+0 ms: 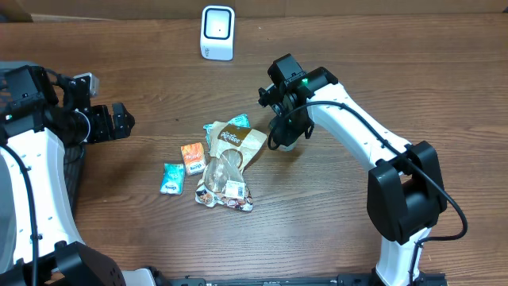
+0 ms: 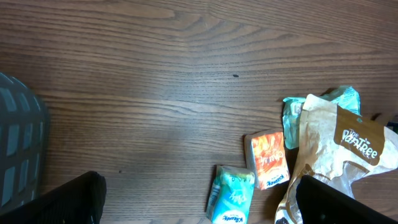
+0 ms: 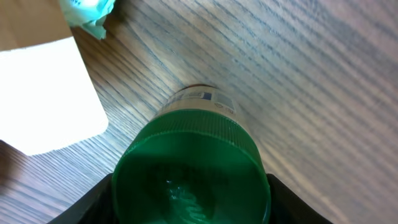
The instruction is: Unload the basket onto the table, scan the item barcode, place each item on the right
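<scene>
While right fingers (image 3: pixel 87 208) flank one green-capped bottle (image 3: pixel 193 168) | one scanner (image 1: pixel 217 32)

robot lab bench dressed up as a shop checkout.
two white-and-black robot arms (image 1: pixel 357 131) reach over a bare wood-grain tabletop (image 1: pixel 413 71); a small white barcode scanner (image 1: pixel 217 32) stands at its far edge; a loose heap of retail packets (image 1: pixel 230 171), a brown snack bag (image 1: pixel 242 143), an orange sachet (image 1: pixel 193 156) and a teal tissue pack (image 1: pixel 172 178) among them, lies mid-table; a dark mesh basket (image 2: pixel 18 149) sits at the left; plain cardboard (image 1: pixel 357 6) backs the scene.
</scene>
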Available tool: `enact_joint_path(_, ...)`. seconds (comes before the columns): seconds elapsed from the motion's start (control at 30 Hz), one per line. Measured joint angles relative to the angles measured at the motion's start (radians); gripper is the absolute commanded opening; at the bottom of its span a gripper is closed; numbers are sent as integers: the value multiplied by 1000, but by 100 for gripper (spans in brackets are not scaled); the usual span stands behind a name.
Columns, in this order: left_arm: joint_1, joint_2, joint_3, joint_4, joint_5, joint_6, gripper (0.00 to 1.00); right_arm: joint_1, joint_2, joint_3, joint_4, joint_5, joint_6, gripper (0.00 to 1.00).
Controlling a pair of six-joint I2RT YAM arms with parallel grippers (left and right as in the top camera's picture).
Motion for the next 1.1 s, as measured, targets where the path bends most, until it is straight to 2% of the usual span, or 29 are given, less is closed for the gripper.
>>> enact_joint_path(0.03, 0, 0, 0, 0, 0, 0, 100, 0, 0, 0, 3, 11, -6, 100)
enact_joint_path(0.17, 0, 0, 0, 0, 0, 0, 100, -1, 5, 13, -9, 38, 73, 100)
enact_joint_path(0.37, 0, 0, 0, 0, 0, 0, 100, -2, 6, 103, -40, -9, 349, 100)
enact_joint_path(0.57, 0, 0, 0, 0, 0, 0, 100, -11, 6, 85, -40, -53, 689, 98)
enact_joint_path(0.67, 0, 0, 0, 0, 0, 0, 100, -18, -7, 59, -6, -37, 795, 97)
enact_joint_path(0.83, 0, 0, 0, 0, 0, 0, 100, -26, -14, 26, 1, -16, 863, 95)
enact_joint_path(1.1, 0, 0, 0, 0, 0, 0, 100, -26, 1, 5, -7, -27, 864, 97)
